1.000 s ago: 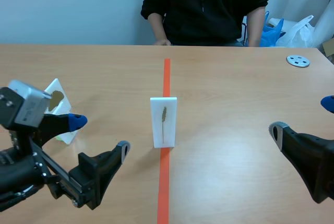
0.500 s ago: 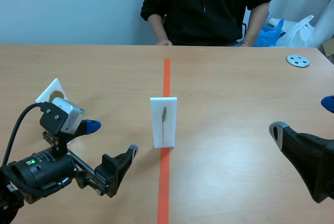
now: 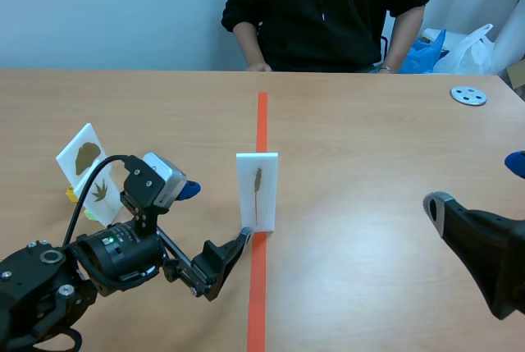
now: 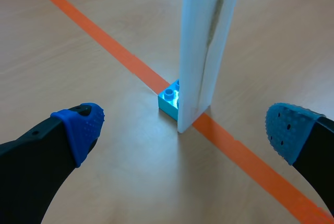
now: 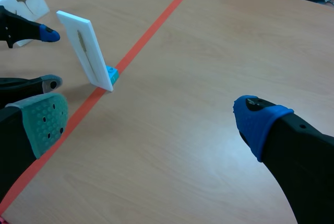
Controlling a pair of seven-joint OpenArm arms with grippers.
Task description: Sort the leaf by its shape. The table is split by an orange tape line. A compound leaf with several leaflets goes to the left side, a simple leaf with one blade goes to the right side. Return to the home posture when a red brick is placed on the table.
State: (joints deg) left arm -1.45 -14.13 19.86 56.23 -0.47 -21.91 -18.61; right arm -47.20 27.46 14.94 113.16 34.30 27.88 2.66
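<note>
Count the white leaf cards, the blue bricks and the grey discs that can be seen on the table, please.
White leaf cards: 3
Blue bricks: 1
Grey discs: 1
Total: 5

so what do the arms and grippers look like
Both arms are black with thick black fingers. The left gripper has blue dotted pads, a silver camera box, a looping black cable and a green light. The right gripper has one blue pad, one grey-green.
</note>
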